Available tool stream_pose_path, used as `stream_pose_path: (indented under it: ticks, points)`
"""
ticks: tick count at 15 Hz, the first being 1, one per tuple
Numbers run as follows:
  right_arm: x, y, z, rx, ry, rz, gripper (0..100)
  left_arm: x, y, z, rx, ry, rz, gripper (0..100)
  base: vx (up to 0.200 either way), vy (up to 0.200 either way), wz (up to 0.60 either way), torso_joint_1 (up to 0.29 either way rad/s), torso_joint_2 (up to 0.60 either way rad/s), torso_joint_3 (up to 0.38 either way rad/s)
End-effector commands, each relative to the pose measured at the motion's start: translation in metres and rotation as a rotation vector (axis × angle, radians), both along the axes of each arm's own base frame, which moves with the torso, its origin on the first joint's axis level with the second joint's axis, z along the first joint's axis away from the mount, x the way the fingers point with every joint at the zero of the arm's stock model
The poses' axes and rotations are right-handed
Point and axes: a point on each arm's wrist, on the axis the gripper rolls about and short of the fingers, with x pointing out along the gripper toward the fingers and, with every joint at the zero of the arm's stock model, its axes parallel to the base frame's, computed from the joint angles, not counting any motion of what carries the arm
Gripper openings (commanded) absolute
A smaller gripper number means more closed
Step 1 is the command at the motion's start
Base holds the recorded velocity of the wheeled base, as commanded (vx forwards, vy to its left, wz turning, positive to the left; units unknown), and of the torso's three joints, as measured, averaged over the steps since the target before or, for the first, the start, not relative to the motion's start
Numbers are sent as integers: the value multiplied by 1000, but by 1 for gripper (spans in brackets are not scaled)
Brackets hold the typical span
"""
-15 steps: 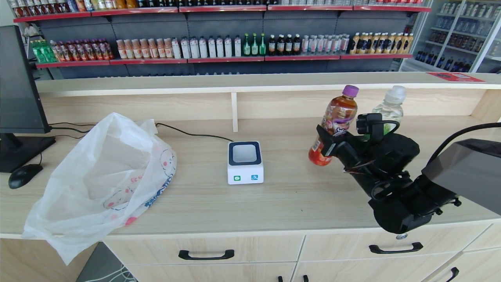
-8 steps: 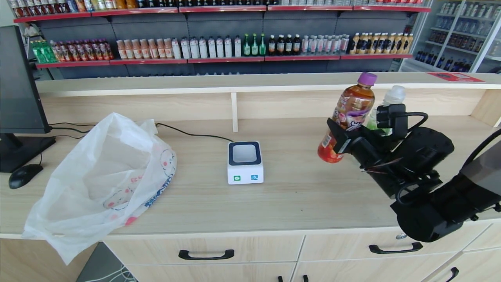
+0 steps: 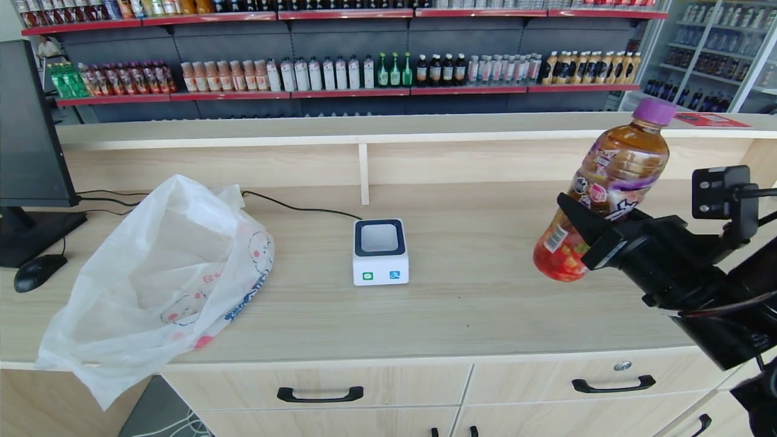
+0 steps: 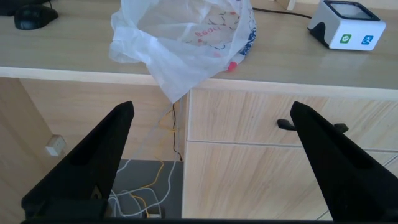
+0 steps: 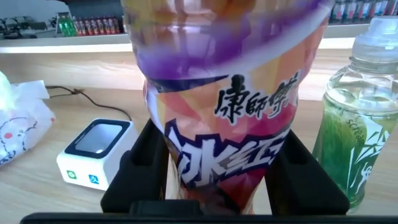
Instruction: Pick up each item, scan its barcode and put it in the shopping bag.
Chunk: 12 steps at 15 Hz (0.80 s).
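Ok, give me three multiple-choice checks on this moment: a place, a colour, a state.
1. Where is the barcode scanner?
A) on the counter, between the shopping bag and the amber drink bottle
B) inside the bag
C) in a drawer

2. The held bottle's cap is:
A) white
B) purple
C) green

3. The right gripper is:
A) open
B) shut on a mouse
C) shut on the amber drink bottle

Answers: 1 A, the head view shows it mid-counter. 2 B, the cap is plainly purple. 3 C, the bottle sits clamped in it.
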Motion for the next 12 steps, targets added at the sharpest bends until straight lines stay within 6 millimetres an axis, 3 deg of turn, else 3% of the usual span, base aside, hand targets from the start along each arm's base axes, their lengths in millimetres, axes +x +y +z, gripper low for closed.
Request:
stream_pose_path:
  ticks: [1, 6, 12]
  points:
    - [-47, -4, 11, 16, -47, 80, 0, 0, 0, 0, 0, 1, 0, 100, 0, 0, 0, 0, 0, 0]
    - [-107, 16, -6, 94, 59, 416, 0, 0, 0, 0, 0, -1, 0, 100, 0, 0, 0, 0, 0, 0]
    - [-135, 14, 1, 279, 129, 683, 0, 0, 0, 0, 0, 1, 0, 100, 0, 0, 0, 0, 0, 0]
